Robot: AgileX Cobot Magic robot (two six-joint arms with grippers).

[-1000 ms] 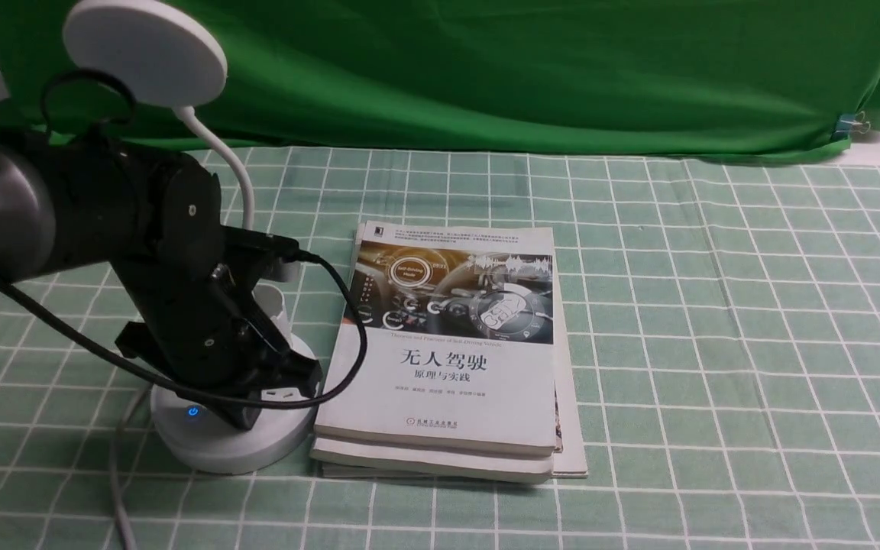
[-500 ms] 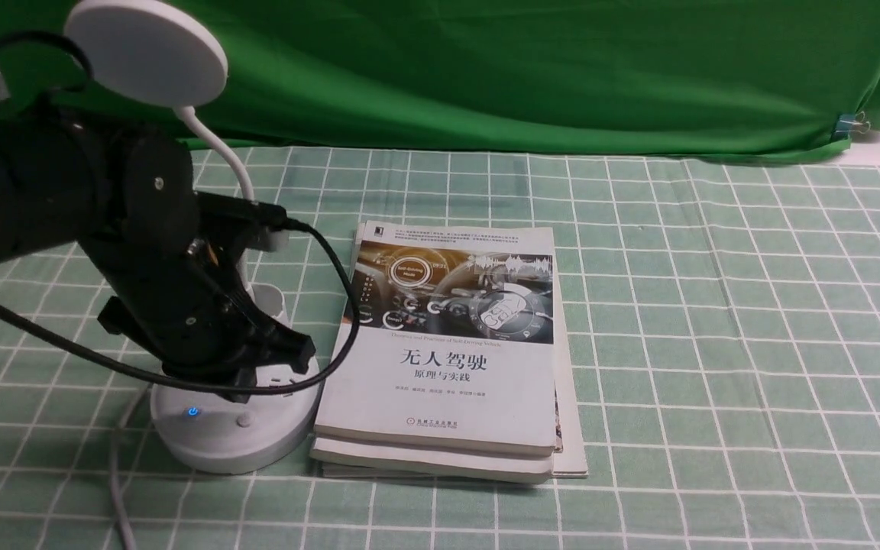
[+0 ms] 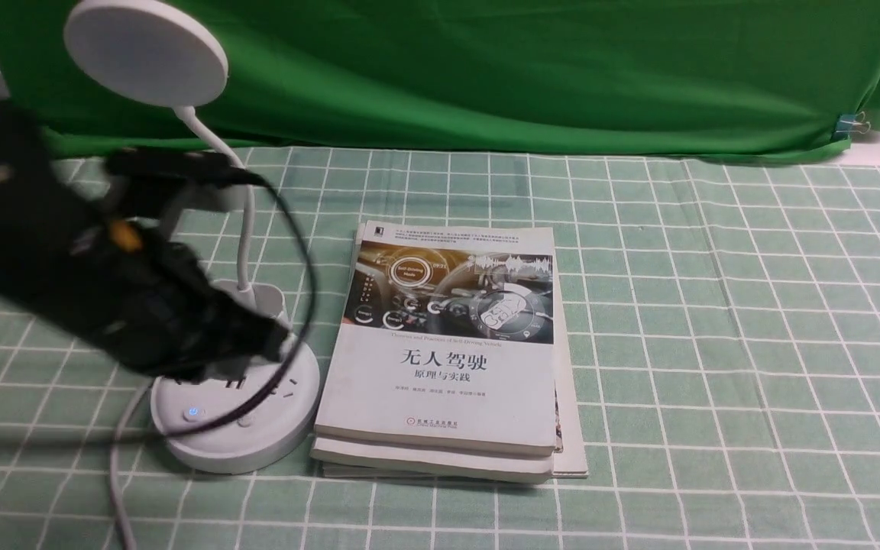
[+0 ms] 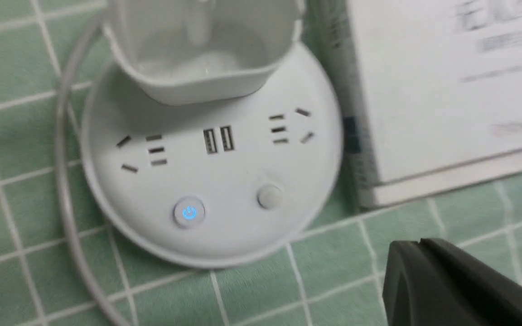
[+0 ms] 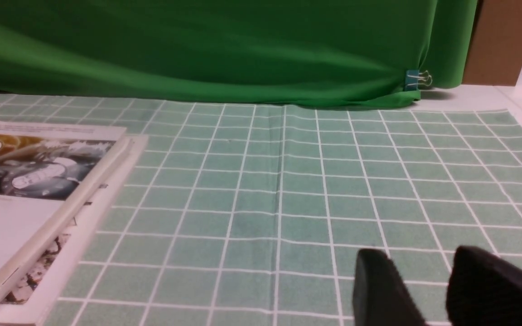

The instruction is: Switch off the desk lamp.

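While the desk lamp (image 3: 146, 53) stands left of the books (image 3: 440, 405), its head dark, a power symbol (image 4: 189, 213) glows blue; I judge switching-off done. My left gripper (image 4: 422, 241) is closed on nothing, my right gripper (image 5: 419, 251) slightly parted, empty.
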